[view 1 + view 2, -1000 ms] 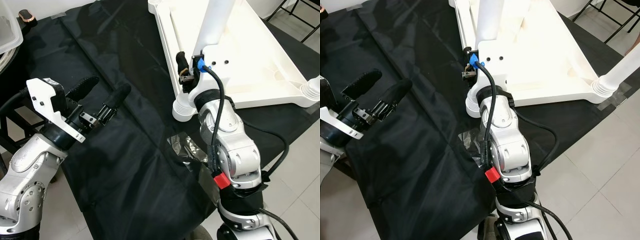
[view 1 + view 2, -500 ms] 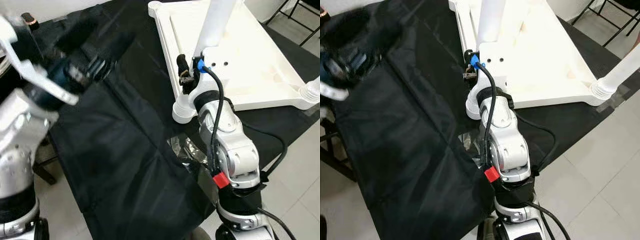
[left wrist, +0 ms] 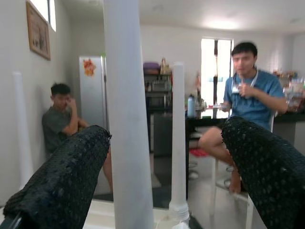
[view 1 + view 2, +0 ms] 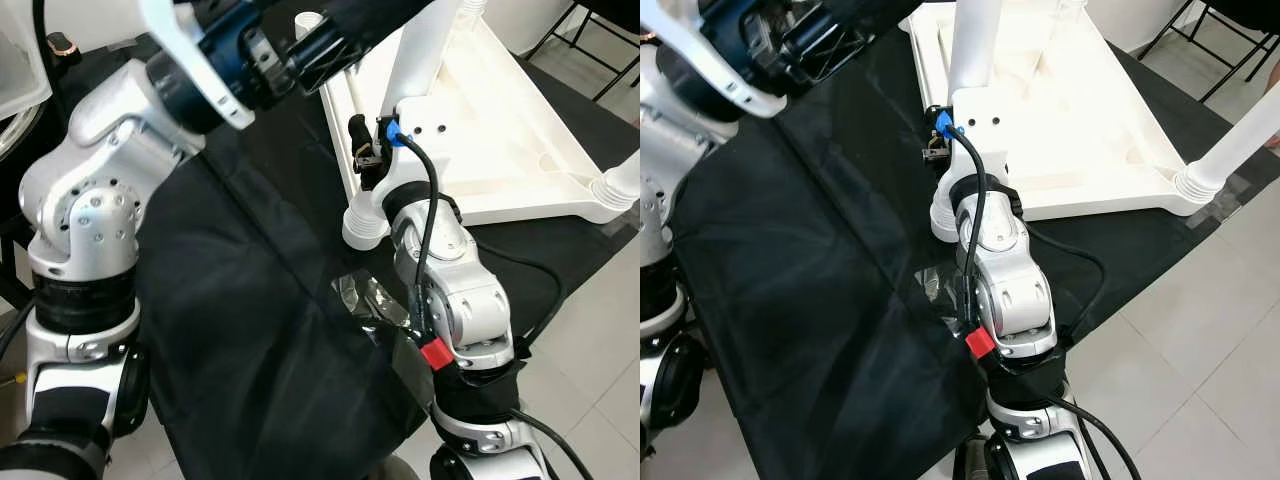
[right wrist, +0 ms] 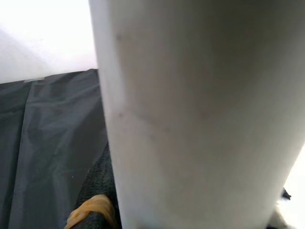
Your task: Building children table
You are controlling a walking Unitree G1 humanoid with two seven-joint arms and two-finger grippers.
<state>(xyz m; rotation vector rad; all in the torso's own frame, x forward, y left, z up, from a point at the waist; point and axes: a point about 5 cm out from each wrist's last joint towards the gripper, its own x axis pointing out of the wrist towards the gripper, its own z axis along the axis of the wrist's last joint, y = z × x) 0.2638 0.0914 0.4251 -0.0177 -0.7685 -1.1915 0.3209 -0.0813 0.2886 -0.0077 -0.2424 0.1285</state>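
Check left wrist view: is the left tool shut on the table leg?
No. The left tool is open, its fingers standing apart on either side of the white table leg.

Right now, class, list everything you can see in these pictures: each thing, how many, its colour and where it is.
Table top: one, white, upside down on the black cloth.
Table legs: three, white, standing up from the top's corners.
Cloth: one, black, spread under the table top.
People: two, seated in the room behind.
Left gripper: fingers open, either side of a leg.
Right gripper: black fingers shut on the near leg.
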